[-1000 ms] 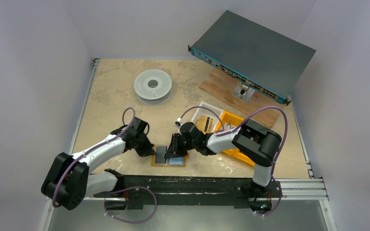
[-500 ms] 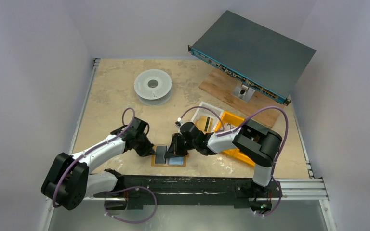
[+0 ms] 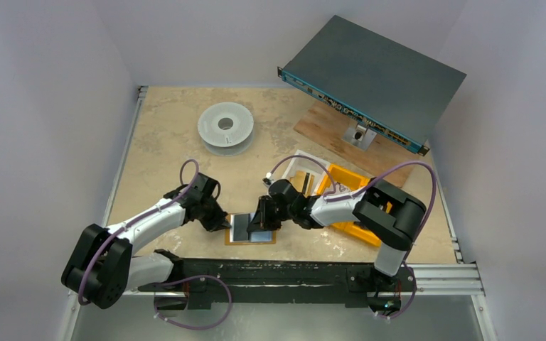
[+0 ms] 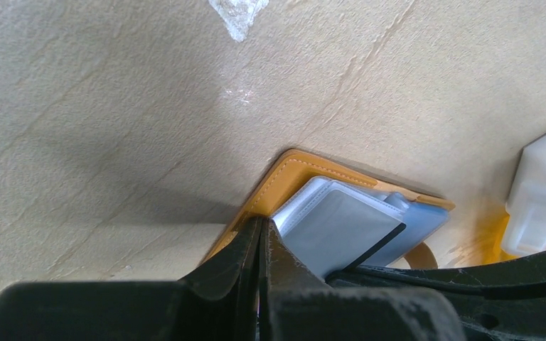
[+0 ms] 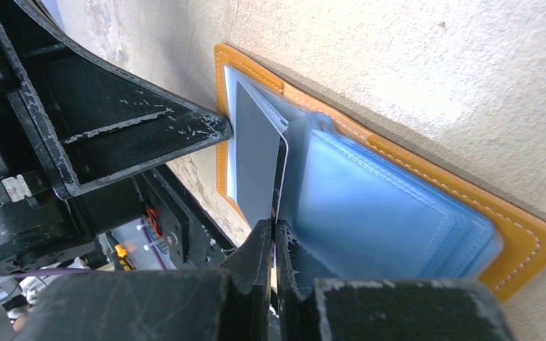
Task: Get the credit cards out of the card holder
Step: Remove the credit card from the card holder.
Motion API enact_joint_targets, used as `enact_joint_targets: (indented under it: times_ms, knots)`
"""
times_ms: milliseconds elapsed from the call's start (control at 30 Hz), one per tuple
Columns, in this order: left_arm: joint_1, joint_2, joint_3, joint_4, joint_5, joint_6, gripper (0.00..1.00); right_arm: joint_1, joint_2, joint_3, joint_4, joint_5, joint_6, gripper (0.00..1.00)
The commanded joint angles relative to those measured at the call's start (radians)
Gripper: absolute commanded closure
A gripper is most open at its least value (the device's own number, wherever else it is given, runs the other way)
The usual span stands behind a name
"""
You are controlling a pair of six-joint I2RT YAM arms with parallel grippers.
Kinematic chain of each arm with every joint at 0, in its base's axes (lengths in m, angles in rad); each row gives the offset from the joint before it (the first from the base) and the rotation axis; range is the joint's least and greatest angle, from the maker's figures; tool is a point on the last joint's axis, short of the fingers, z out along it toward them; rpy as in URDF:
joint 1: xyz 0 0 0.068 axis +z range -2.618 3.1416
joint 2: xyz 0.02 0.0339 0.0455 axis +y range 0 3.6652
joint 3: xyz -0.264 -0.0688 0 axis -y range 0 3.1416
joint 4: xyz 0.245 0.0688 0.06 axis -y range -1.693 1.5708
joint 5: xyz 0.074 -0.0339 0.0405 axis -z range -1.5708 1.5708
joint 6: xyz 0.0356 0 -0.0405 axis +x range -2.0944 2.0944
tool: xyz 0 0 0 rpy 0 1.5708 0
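Observation:
The mustard-orange card holder (image 3: 249, 242) lies open on the table near the front edge, its clear blue sleeves (image 5: 384, 213) fanned out. My left gripper (image 3: 226, 224) is shut, with its tips (image 4: 259, 229) pressed on the holder's left edge (image 4: 284, 177). My right gripper (image 3: 256, 226) is shut on the edge of a grey credit card (image 5: 256, 163) that stands tilted, partly out of a sleeve. The same card shows in the left wrist view (image 4: 341, 227) with a dark edge. The orange cover (image 5: 426, 177) lies flat under the sleeves.
A white spool (image 3: 225, 128) sits at the back left. An orange bin (image 3: 348, 181) and a white tray (image 3: 300, 167) lie just right of the holder. A grey rack unit (image 3: 373, 78) rests on a wood board (image 3: 327, 124). A black rail (image 3: 284, 273) runs along the front edge.
My right gripper has shifted slightly right with the grey card, which now stands more tilted out of its sleeve. The left gripper has stayed on the holder's edge.

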Motion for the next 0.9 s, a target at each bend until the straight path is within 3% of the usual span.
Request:
enact_joint_targets:
  times_ms: [0,333,533,867]
  knots:
    - [-0.005,0.067,-0.071,-0.042,-0.049,-0.001,1.0,-0.01,-0.045,-0.016,-0.026,0.039,-0.025,1.0]
    - [-0.005,0.067,-0.072,-0.041,-0.048,0.003,1.0,-0.024,-0.051,-0.051,0.006,0.028,-0.014,0.92]
    - [-0.005,0.071,-0.071,-0.035,-0.042,0.006,1.0,-0.024,-0.031,-0.044,0.052,-0.008,-0.005,0.79]
    - [-0.006,0.07,-0.065,-0.034,-0.039,0.012,1.0,-0.024,0.013,-0.006,0.066,-0.016,-0.003,0.81]
